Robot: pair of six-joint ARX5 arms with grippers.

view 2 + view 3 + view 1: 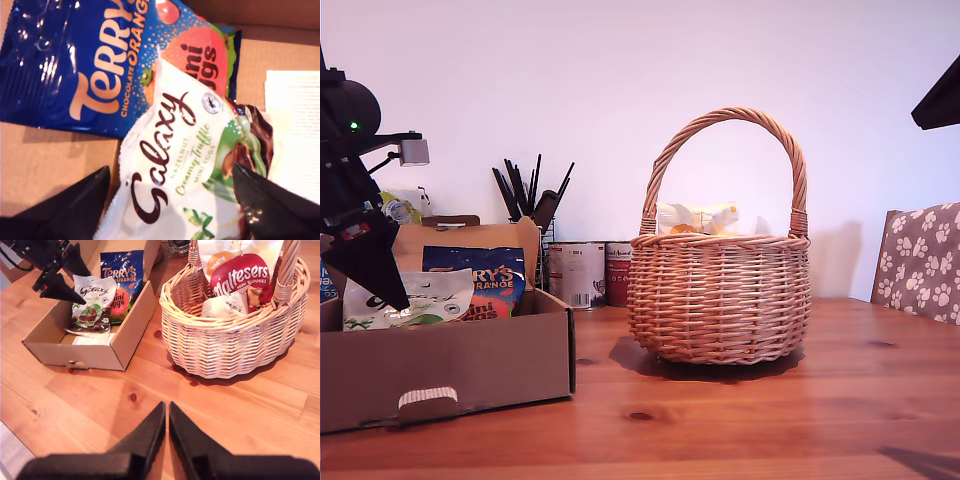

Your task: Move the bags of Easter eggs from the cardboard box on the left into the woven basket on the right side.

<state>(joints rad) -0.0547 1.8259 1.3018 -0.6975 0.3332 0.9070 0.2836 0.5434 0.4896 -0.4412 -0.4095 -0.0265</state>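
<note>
Poised over the cardboard box (450,365) at the exterior view's left, my first gripper (170,200) has its jaws spread wide, one on either side of the Galaxy bag (175,170); whether the tips touch the film I cannot tell. That bag lies partly over the Terry's bag (65,70), both resting inside the box. My second gripper (167,412) hangs high above the wooden table (100,405) with its jaws closed together on nothing, looking down on the scene. The woven basket (720,295) stands beside the box toward the exterior view's right, with a Maltesers bag (240,277) already upright inside it.

Handling, as I judge it: these pouches look light, soft and crinkly, with glossy film likely to slip between hard fingertips, and loose contents that may shift. A pinch across the flat sealed edge or a gathered fold near the top of the Galaxy bag should hold better than squeezing the filled belly, and it avoids crushing the eggs or dragging the Terry's bag along.
</note>
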